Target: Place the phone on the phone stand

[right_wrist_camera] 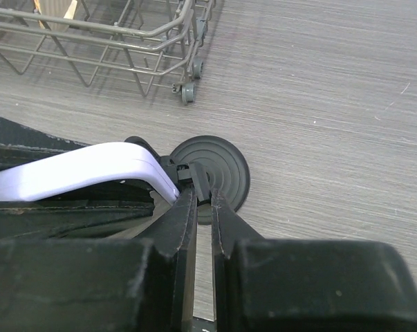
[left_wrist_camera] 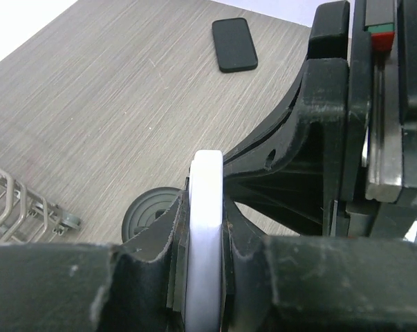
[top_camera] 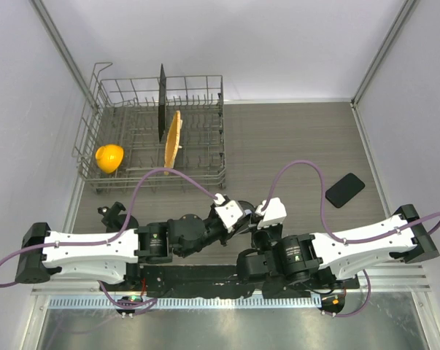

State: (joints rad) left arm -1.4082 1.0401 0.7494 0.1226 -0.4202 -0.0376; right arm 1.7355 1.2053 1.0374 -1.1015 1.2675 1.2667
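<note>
The left gripper is clamped tight on the upright white cradle plate of a white-and-black plastic phone stand, a finger pressed to each face; the right gripper, meeting it from the opposite side, is narrowed to a slit, its tips pinching the stand's black hinge just above the ribbed round base, which hangs above the grey wood-grain bench; the two arms converge at the middle of the near edge; the flat black rectangular phone lies face-down on the bench well to the right, apart from the stand and both grippers; at the far left stands a grey wire dish rack holding a round yellow object, a thin wooden board on edge and a dark upright panel.
</note>
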